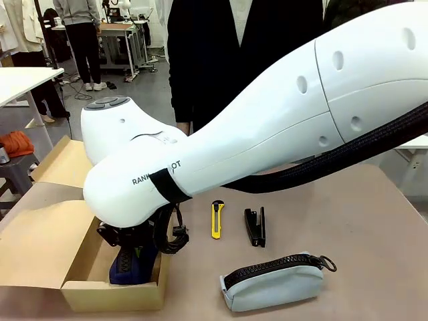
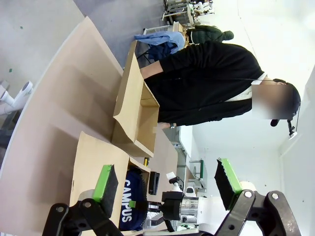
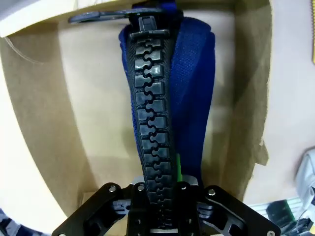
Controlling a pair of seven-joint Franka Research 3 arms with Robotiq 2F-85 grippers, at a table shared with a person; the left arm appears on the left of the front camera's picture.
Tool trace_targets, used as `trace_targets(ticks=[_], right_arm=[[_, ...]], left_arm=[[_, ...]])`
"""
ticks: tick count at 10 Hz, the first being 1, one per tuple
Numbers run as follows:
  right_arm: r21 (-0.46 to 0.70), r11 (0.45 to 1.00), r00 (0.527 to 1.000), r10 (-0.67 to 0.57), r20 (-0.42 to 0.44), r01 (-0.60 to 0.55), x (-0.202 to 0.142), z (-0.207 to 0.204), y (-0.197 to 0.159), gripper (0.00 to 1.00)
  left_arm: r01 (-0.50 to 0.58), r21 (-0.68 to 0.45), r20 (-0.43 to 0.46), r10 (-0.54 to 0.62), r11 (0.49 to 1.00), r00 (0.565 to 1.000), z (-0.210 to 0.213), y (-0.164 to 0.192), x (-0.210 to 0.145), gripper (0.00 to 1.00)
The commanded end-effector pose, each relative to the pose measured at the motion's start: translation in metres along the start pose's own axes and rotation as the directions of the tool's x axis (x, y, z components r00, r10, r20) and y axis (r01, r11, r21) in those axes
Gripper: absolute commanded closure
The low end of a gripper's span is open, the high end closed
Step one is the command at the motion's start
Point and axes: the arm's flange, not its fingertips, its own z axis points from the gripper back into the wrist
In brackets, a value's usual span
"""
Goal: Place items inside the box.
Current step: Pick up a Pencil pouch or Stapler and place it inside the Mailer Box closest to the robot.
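Cardboard box [image 1: 114, 294] open at the left of the worktop [image 1: 361, 254], flaps out.

- Navy pouch [image 1: 130, 269]: down between the box walls, lengthwise along the box, zip toward the wrist camera. Right pincer [image 3: 158, 196] clamped on its zip edge. Cannot tell if the far end rests on the box floor.
- Left pincer [image 2: 167, 179]: fingers apart, nothing between them, held well off from the box.
- Outside the box, on the worktop: yellow knife [image 1: 217, 219], black stapler [image 1: 255, 227] just beside it, and grey pouch [image 1: 271, 282] nearer the robot.

Judgement: early in the job. One item is going in and is not yet released. At least three are left to place. No other item is seen in the box, though the arm hides part of it.
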Motion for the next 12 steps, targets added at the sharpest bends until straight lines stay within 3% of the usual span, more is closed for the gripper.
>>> trace_targets(ticks=[1, 2, 3, 4, 6, 7, 8, 12], right_arm=[[0.011, 1.0, 1.0, 0.019, -0.001, -0.019, 0.001, -0.003, -0.009, 0.93], [0.011, 1.0, 1.0, 0.026, -0.01, -0.026, 0.002, -0.003, -0.009, 0.52], [0.0, 0.999, 0.999, 0.033, -0.013, -0.033, 0.002, -0.003, -0.01, 0.35], [-0.004, 0.999, 0.999, 0.036, -0.015, -0.037, 0.002, -0.003, -0.01, 0.0], [0.011, 0.999, 0.999, 0.035, -0.011, -0.035, 0.002, 0.001, -0.015, 0.0], [0.015, 0.999, 0.999, 0.035, -0.008, -0.035, 0.002, 0.003, -0.017, 0.11], [0.016, 0.999, 0.999, 0.041, -0.006, -0.041, 0.003, 0.005, -0.018, 0.02], [-0.001, 0.996, 0.995, 0.094, 0.024, -0.094, -0.007, 0.019, -0.015, 0.0]], left_arm=[[0.015, -0.02, 0.008, -0.015, 1.0, 1.0, -0.001, -0.001, 0.0, 0.0], [0.015, -0.02, 0.008, -0.015, 1.0, 1.0, -0.001, -0.001, 0.0, 0.0], [0.015, -0.02, 0.008, -0.015, 1.0, 1.0, -0.001, -0.001, 0.0, 0.0], [0.015, -0.02, 0.008, -0.015, 1.0, 1.0, -0.001, -0.001, 0.0, 0.0], [0.015, -0.02, 0.008, -0.015, 1.0, 1.0, -0.001, -0.001, 0.0, 0.0], [0.015, -0.02, 0.008, -0.015, 1.0, 1.0, -0.001, -0.001, 0.0, 0.0], [0.015, -0.02, 0.008, -0.015, 1.0, 1.0, -0.001, -0.001, 0.0, 0.0], [0.015, -0.02, 0.008, -0.015, 1.0, 1.0, -0.001, -0.001, 0.0, 0.0]])
